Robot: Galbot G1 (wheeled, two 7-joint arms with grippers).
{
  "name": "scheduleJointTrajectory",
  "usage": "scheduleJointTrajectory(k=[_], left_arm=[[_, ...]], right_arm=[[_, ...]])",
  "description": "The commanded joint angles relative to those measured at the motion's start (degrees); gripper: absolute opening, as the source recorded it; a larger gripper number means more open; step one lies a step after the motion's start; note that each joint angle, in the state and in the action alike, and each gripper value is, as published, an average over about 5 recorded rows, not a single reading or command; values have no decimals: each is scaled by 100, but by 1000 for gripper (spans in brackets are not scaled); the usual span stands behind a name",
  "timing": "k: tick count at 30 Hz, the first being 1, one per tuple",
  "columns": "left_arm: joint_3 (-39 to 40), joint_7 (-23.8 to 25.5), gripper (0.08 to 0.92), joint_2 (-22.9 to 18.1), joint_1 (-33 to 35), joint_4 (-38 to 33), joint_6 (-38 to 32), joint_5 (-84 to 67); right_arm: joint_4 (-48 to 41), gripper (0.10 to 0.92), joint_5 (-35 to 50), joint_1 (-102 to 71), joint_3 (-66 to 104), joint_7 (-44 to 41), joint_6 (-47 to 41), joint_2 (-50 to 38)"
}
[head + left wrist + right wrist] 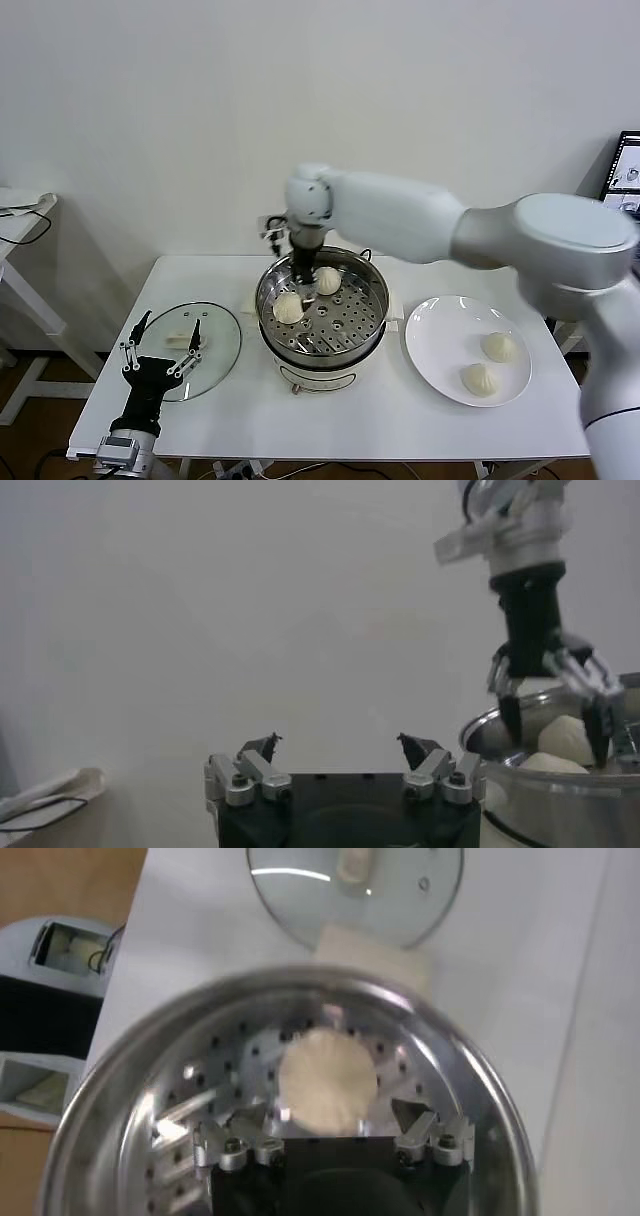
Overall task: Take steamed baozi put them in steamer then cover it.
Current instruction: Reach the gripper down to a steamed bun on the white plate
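I have the right gripper (303, 285) down inside the steamer (370, 310), its jaws released and spread, with nothing held between them. Directly under it, on the perforated tray, sits one baozi (288, 308); in the right wrist view that bun (326, 1080) lies just ahead of the open fingertips (415, 1116), apart from them as far as I can tell. A second baozi (328, 280) rests on the tray just beside the gripper, toward the back of the pot. From the left wrist view I see the right gripper (552, 705) hanging over the steamer's rim (560, 780), fingers splayed around the buns. Well off to the gripper's right-hand side, beyond the steamer, a white plate (440, 345) on the table (400, 420) carries the other two baozi (499, 346), one behind the other on its right half. On the opposite side of the steamer the glass cover (218, 340) lies flat on the table, white handle (181, 341) up. My left gripper (160, 352) is parked at the near edge of that cover, jaws wide apart and empty; its own wrist view shows both fingertips (264, 748) spread with nothing between them.
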Motion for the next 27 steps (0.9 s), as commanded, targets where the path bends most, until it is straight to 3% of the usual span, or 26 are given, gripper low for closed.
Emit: scheduleJointTrajectory(k=[1,6,12,18,27], left_arm=[[18,-3,823,8,14,-34,26,2],[36,-7,823,17,34,-60,68,3],[86,-12,823,-7,78,-69,86,9],[121,-21,823,-22,141,-71,72,65],[128,-38,823,-58,154,-72,60,94]], right_arm=[[1416,823,109,948,-202,-546,529,-2224],[1842,823,-479,714,-288,-867,1182,-3543],[1831,823,-1721,-854,446,-912,1782,-4416],[1484,823,-2628,-2625,1826,-837,2051,-4543],[1107,823,-2996,-3649,2513,-571,2008,-4219]])
